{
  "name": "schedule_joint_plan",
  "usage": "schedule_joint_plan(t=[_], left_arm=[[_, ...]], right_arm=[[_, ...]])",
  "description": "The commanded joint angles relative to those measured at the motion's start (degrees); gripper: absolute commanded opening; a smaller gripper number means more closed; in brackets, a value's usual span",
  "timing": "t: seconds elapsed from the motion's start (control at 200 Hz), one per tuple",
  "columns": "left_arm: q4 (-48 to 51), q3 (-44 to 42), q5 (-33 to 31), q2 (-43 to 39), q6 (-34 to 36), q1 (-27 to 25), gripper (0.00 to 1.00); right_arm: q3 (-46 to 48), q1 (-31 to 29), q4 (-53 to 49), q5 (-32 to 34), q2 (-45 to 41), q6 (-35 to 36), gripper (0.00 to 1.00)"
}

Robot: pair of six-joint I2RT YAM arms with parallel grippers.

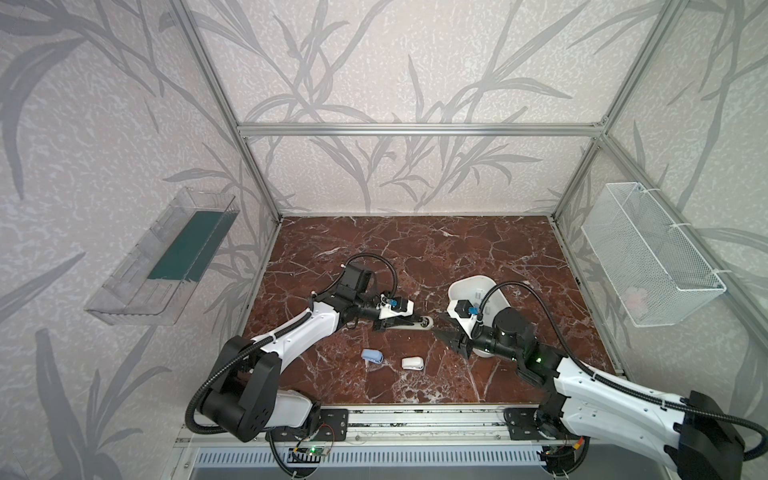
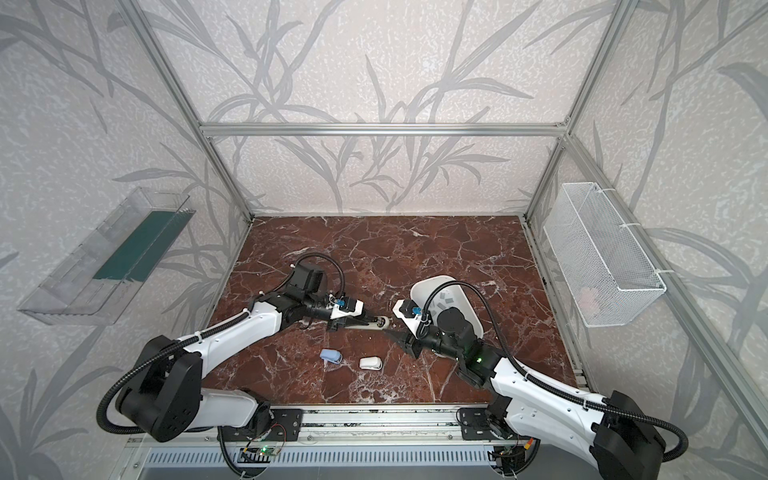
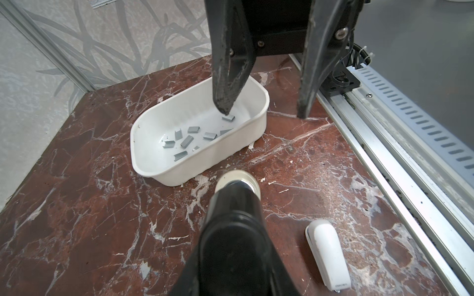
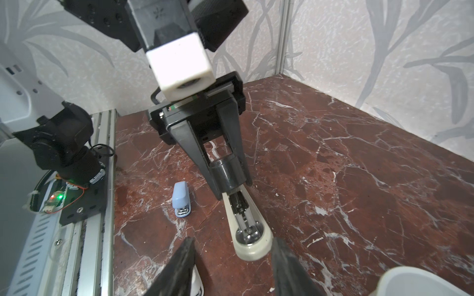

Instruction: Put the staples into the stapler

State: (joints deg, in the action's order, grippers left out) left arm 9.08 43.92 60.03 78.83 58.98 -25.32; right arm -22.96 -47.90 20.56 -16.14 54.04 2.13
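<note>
I'm clamping the long cream plastic stapler in my left gripper to steady its open channel; my right gripper is hovering half-open, empty.

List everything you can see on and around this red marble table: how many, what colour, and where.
Red-brown marble tabletop: one, floor of the cell.
White oval plastic tub: one, white, right side of the table.
Grey metal staple strips: about nine visible, grey, loose in the tub.
Cream stapler with black top: one, opened, mid-table.
Small blue stapler: one, blue, front of the table.
Small white stapler: one, white, beside the blue one.
Clear plastic bin: one, green base, left wall.
White wire basket: one, right wall.
Left gripper: black, shut on the cream stapler.
Right gripper: black, open, empty.
</note>
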Motion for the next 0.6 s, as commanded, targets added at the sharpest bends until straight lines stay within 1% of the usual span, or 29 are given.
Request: schedule_joint_plan(t=[0.0, 0.115, 0.225, 0.23, 0.255, 0.43, 0.595], left_arm=[[2.18, 2.65, 3.96, -2.18, 3.90, -0.60, 0.00], [2.44, 2.49, 4.29, -2.81, 3.91, -0.84, 0.00], [2.96, 2.49, 4.93, -3.54, 3.86, -1.02, 0.00], [3.00, 2.49, 4.92, -3.57, 4.83, -1.03, 0.00], [3.05, 2.40, 5.01, -3.65, 5.81, -1.06, 0.00], [3.13, 2.60, 5.23, -4.19, 5.80, -1.13, 0.00], [3.14, 2.46, 6.06, -5.01, 6.06, -1.20, 0.00]], right_arm=[[-3.36, -0.09, -0.40, -4.31, 2.59, 3.75, 0.50], [-5.50, -0.59, -1.66, -4.69, 6.14, 4.82, 0.50], [-7.04, -1.35, -2.07, -3.68, 9.21, 5.90, 0.50], [-7.11, -1.42, -2.04, -3.66, 9.36, 5.93, 0.50], [-7.49, -1.56, -2.11, -3.51, 10.06, 6.20, 0.50], [-9.51, -1.80, -3.02, -2.95, 13.97, 7.16, 0.47], [-10.55, -2.09, -3.39, -2.32, 16.59, 7.63, 0.38]])
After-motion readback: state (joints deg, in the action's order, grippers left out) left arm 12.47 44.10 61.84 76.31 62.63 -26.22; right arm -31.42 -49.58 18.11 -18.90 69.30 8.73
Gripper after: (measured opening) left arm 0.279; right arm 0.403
